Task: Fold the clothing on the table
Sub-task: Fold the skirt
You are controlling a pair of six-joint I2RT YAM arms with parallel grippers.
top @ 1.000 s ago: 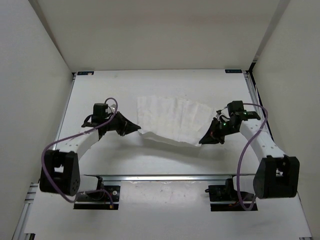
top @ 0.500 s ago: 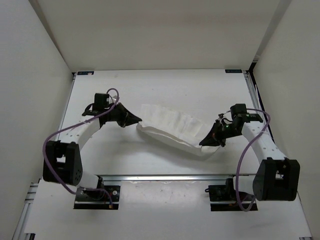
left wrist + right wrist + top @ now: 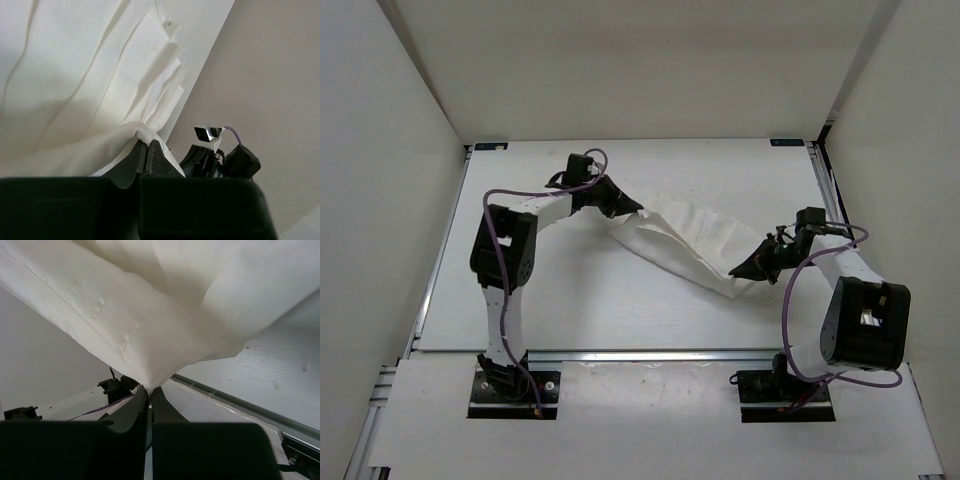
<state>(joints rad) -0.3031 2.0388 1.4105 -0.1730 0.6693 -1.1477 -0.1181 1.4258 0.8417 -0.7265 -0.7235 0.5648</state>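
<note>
Clothing (image 3: 690,240) — in grip (left claw (image 3: 638,211), right claw (image 3: 735,271))

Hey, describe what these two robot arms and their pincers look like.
Both arms have white links and bulky black joint housings. One purple cable loops along the left arm, and another runs along the right arm. The left pincer and right pincer are black, each with two tapered fingers.
</note>
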